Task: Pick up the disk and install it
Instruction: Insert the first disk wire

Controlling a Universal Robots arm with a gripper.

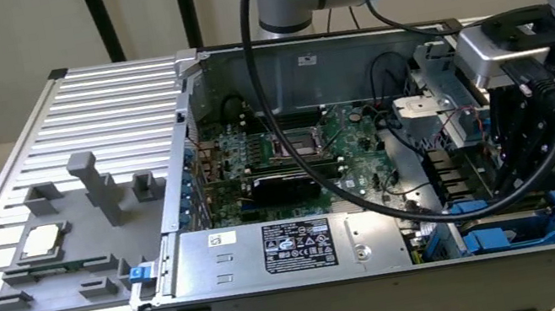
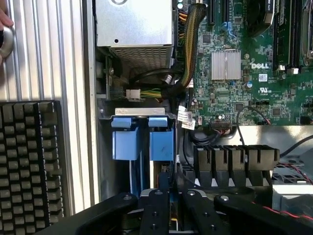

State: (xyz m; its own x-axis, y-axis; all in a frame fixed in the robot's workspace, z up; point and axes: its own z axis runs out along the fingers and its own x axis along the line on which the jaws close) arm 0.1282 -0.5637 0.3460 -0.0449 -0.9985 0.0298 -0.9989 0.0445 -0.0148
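Blue plastic is showing between the fingers of your end effector (image 2: 170, 215); it is clamping narrowly on the disk (image 2: 168, 188), edge-on and upright, inside the open computer case (image 1: 279, 296); you are seeing the disk sitting beside two blue carrier tabs (image 2: 142, 137) in the drive bay, near the power supply (image 1: 283, 247)

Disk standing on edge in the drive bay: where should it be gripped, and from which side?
Pinch the disk by its exposed blue carrier edge, across the thin width, coming in through the case's open side. It stands edge-on beside a neighbouring carrier, so its broad faces are blocked. The fingers pinch there.
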